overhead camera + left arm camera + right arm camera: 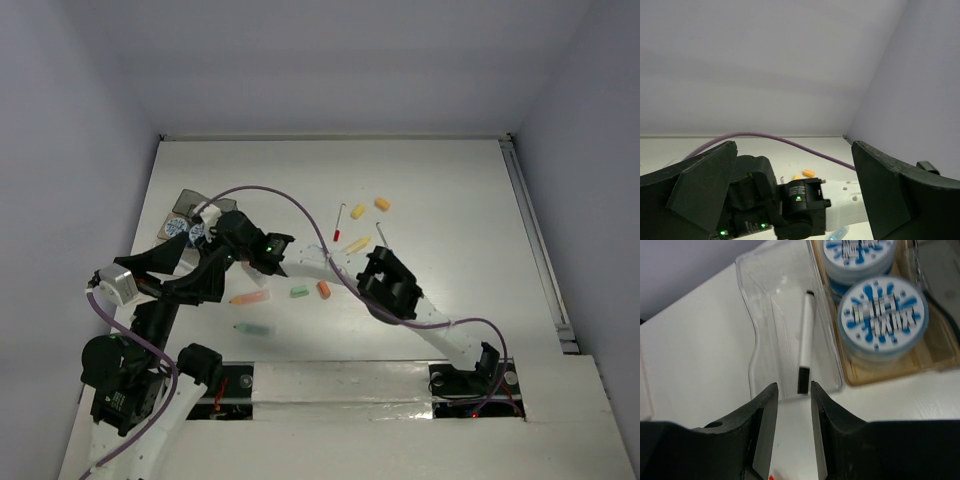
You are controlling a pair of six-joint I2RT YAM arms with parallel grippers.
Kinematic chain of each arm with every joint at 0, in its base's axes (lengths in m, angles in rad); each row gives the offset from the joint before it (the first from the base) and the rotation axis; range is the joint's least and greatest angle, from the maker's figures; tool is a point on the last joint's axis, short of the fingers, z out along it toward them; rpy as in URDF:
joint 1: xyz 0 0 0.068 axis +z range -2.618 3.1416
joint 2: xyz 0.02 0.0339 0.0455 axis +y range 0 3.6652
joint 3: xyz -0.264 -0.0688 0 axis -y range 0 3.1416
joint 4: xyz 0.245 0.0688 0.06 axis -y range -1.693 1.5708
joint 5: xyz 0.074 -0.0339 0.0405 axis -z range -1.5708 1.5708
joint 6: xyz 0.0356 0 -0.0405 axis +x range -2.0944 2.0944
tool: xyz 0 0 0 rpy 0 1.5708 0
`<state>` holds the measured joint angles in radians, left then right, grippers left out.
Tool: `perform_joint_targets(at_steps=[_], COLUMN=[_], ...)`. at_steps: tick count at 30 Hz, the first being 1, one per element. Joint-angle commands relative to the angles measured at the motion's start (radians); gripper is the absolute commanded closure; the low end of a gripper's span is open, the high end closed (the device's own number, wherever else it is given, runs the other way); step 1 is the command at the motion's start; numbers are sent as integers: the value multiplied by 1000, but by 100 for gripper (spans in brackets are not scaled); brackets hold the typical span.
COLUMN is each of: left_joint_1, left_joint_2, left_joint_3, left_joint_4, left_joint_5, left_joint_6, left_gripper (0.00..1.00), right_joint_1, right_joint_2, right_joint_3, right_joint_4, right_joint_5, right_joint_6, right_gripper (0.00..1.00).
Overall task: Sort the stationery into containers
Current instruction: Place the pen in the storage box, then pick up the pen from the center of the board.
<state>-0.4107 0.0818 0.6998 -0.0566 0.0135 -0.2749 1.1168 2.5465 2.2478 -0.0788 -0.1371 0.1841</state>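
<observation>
The containers sit at the far left: a clear plastic tray (752,335) holding a white pen with a black cap (804,335), and a tan-grey box (922,360) holding two round blue-white pots (883,315). From above the box (188,203) is partly hidden by my right arm. My right gripper (793,390) hovers at the tray's near end, slightly open and empty; it also shows from above (218,228). My left gripper (793,150) is wide open and empty, raised by the right wrist (212,272). Loose stationery includes a pink-orange marker (249,297), green block (299,292), orange block (323,289) and teal marker (254,328).
Further right lie two yellow pieces (356,243), an orange piece (382,204), a thin red pen (339,222) and another thin pen (382,235). A purple cable (290,205) arcs over the table. Grey walls close three sides. A red item (220,385) lies by the bases.
</observation>
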Motion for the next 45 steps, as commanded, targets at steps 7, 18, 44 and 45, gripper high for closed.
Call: perform_joint_targets(at_steps=[7, 18, 44, 45], left_joint_1=[-8, -17, -17, -17], left_joint_2=[-11, -7, 10, 13], left_joint_3=[-2, -3, -5, -5], left_joint_4=[50, 51, 50, 51], left_joint_5=[-32, -24, -18, -18], left_joint_6=[9, 9, 13, 13], left_gripper=[1, 1, 1, 1], right_joint_1=[-178, -342, -433, -433], right_joint_2=[-495, -634, -374, -390], right_joint_3=[-619, -855, -660, -660], right_joint_4=[300, -71, -193, -181], right_joint_5=[137, 534, 468, 475], right_joint_6=[100, 210, 238, 227], right_gripper=[61, 58, 93, 94])
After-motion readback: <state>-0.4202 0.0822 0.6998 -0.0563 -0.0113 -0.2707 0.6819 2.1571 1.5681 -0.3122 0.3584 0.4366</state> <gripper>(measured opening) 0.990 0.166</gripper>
